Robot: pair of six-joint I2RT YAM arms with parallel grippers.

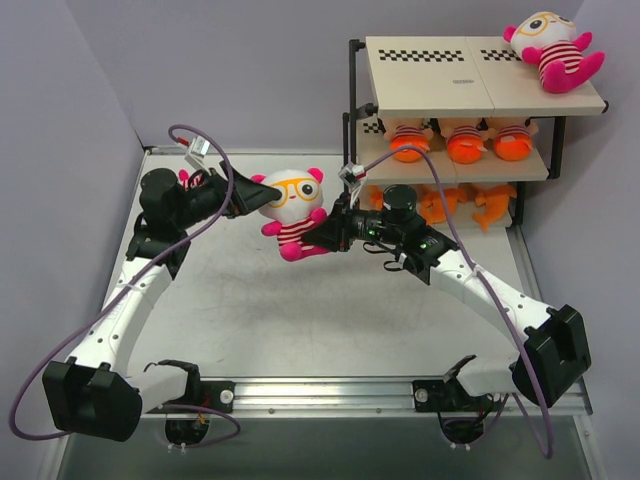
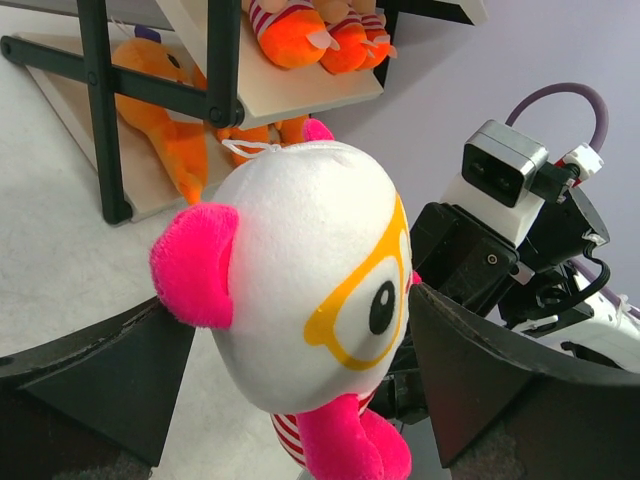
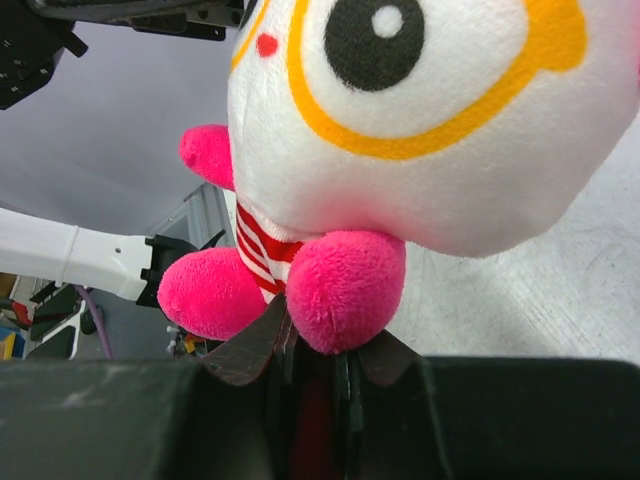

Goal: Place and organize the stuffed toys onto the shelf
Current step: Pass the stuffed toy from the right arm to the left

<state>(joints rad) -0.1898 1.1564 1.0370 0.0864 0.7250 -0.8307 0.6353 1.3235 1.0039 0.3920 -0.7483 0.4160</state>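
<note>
Grey scuffed worktop (image 1: 300, 310), lavender walls. Shelf (image 1: 440, 75) far right: black tube frame, beige boards with checkered strips. Glasses toy (image 1: 292, 205) hangs between both arms, left of the shelf, off the worktop. Only the top view shows a second glasses toy (image 1: 555, 50), lying at the top board's right end. Striped dolls (image 1: 462, 140) in a row on the middle board, orange sharks (image 1: 470, 205) on the bottom. Left wrist view: left pincer (image 1: 250, 197) spread wide, fingers (image 2: 120, 370) either side of the round white head, plush not visibly squeezed. Right wrist view: right pincer (image 1: 325, 235) clamped at a fuzzy pink arm, red-white striped body above.
</note>
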